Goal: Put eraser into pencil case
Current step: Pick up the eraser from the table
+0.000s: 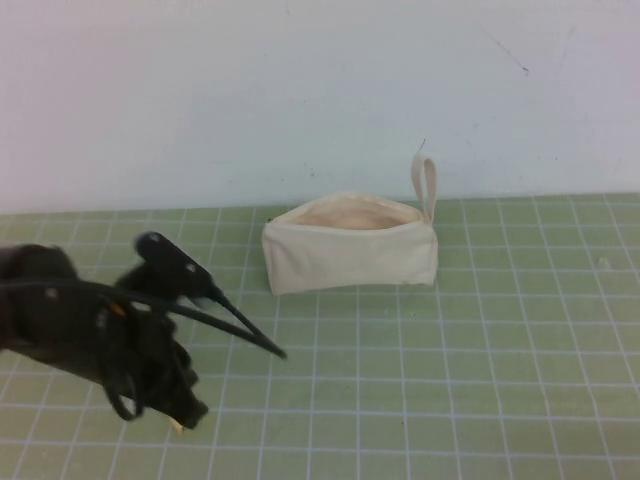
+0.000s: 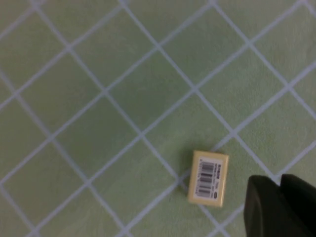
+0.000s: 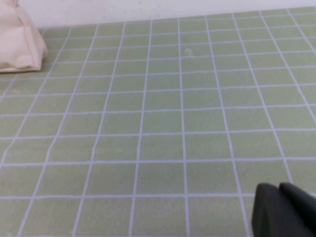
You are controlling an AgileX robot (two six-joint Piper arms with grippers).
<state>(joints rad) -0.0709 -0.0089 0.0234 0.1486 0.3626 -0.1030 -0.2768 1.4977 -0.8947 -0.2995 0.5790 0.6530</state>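
The eraser (image 2: 208, 177), a small tan-yellow block with a white barcode label facing up, lies flat on the green grid mat. My left gripper (image 2: 280, 186) hovers just beside it, shut and empty, not touching it. In the high view the left gripper (image 1: 186, 410) points down at the near left, with a tan sliver of the eraser (image 1: 176, 426) at its tip. The cream pencil case (image 1: 350, 255) stands open-topped at the mat's far middle, its loop strap (image 1: 426, 185) upright. My right gripper (image 3: 280, 190) is shut and empty over bare mat, with the pencil case (image 3: 19, 42) far off.
The green grid mat (image 1: 480, 360) covers the table up to a white wall (image 1: 300, 90) behind the pouch. The left arm's black cables (image 1: 235, 325) jut out toward the middle. The right arm is out of the high view.
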